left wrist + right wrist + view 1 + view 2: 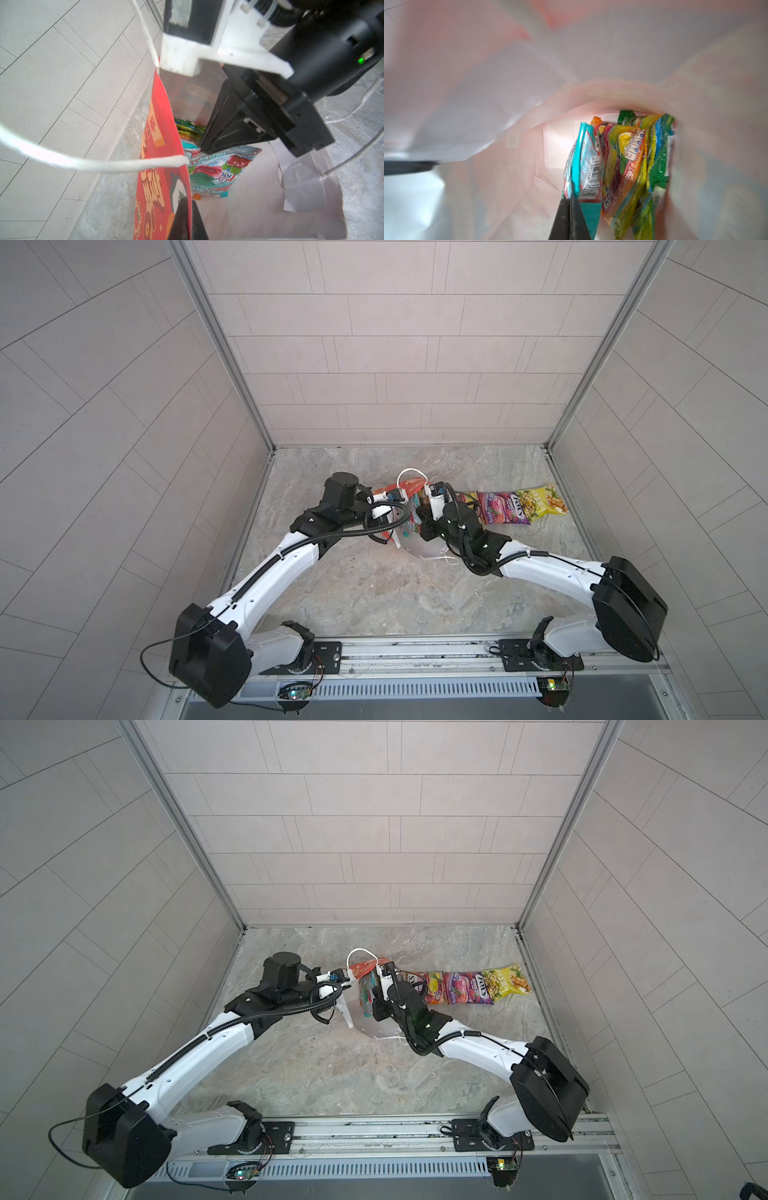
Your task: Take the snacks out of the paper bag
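My left gripper [188, 202] is pressed together on the red wall of the paper bag [160, 135] at its rim. The thin sheet is pinched between the two dark wedge fingers, near where a white cord handle [83, 164] meets it. My right gripper [570, 200] is deep inside the bag, clamped on the crimped edge of a glossy teal packet [584, 166] that stands edge-on against the white lining. Beside it, also inside, sit a crinkled orange packet [625, 166] and a green packet [659, 166]. Outside, off the bag's right side in both top views, three flat shiny packets lie in a row on the veined stone tabletop [374, 593]: a yellow-orange packet [433, 986] nearest, then a purple-pink packet [503, 508], then a yellow-green packet [540, 501] farthest
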Controlling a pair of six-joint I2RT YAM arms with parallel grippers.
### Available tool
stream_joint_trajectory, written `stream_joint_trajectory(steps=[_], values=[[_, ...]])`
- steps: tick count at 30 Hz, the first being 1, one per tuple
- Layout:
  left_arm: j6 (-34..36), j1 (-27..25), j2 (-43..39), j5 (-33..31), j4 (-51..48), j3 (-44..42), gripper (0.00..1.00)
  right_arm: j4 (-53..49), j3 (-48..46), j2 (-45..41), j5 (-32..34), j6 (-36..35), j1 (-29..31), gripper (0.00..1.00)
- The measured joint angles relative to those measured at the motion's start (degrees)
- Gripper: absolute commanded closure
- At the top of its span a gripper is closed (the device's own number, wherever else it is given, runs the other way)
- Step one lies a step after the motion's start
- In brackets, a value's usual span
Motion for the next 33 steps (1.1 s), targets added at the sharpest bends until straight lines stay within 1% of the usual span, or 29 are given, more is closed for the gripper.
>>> stream_joint_trajectory(steps=[11, 12, 13, 14, 19, 22, 25, 30, 33], values=[[0.0, -0.02, 0.0, -0.44, -0.04, 0.0, 1.0, -6.14, 0.02, -10.58, -2.69, -4.44, -0.07, 1.0], [-0.02, -0.02, 0.0, -0.5, -0.02, -0.02, 1.0, -6.58, 0.02, -11.04, -2.73, -4.63, -0.15, 0.98], [-0.02, -0.02, 0.0, -0.57, -0.02, -0.02, 1.0, -6.95, 0.02, -11.19, -2.73, -4.74, -0.22, 0.89], [-0.02, -0.02, 0.0, -0.63, -0.02, 0.0, 1.0, -7.32, 0.02, -11.23, -2.64, -4.74, -0.26, 0.84], [-0.02, -0.02, 0.0, -0.79, -0.04, -0.02, 1.0, -10.82, 0.07, -10.97, -0.68, -4.17, -0.33, 0.67], [-0.07, -0.02, 0.04, -0.74, -0.04, 0.0, 1.0, -11.15, 0.07, -9.94, 1.7, -3.21, 0.5, 0.62], [-0.11, -0.02, 0.11, -0.61, -0.04, 0.0, 1.0, -11.96, 0.07, -8.28, 5.88, -0.87, 2.6, 0.57], [-0.22, -0.02, 0.11, -0.28, -0.04, -0.02, 1.0, -16.02, 0.85, -4.28, 14.27, 6.23, 6.58, 0.5], [-0.22, -0.02, 0.11, -0.13, -0.07, 0.0, 1.0, -19.56, 3.3, -0.81, 16.74, 11.37, 7.26, 0.43]])
